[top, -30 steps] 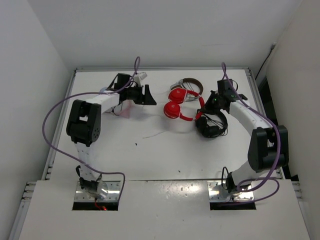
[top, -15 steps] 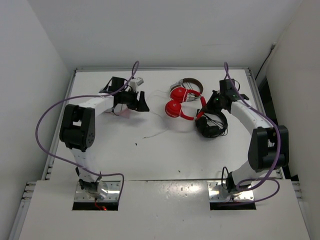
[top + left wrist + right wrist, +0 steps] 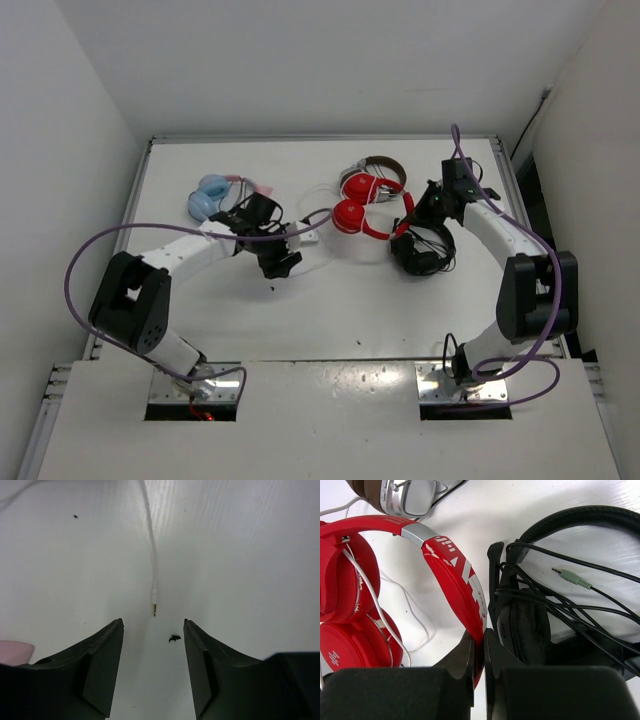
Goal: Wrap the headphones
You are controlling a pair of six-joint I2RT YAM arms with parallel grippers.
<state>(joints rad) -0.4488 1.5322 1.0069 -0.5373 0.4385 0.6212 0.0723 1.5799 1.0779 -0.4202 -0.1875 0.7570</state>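
Note:
The red headphones (image 3: 350,213) lie at the back middle of the table, ear cups to the left and headband curving right. My right gripper (image 3: 405,226) is shut on the red headband (image 3: 455,575) near its right end (image 3: 479,636). The thin white cable (image 3: 152,555) runs from the ear cups (image 3: 345,585) across the table. Its plug end (image 3: 154,610) lies just ahead of my left gripper (image 3: 152,624). That gripper (image 3: 283,262) is open and empty, low over the table in front of the headphones.
Black headphones (image 3: 425,250) with a tangled black cable lie right against the red headband (image 3: 530,625). Brown-and-silver headphones (image 3: 382,170) lie behind the red ones. Light blue headphones (image 3: 210,197) lie at the back left. A small black speck (image 3: 174,638) is on the table.
My left arm has swung from the back left toward the front middle, uncovering the light blue headphones, and now hangs over the cable's plug end. The right arm has not moved.

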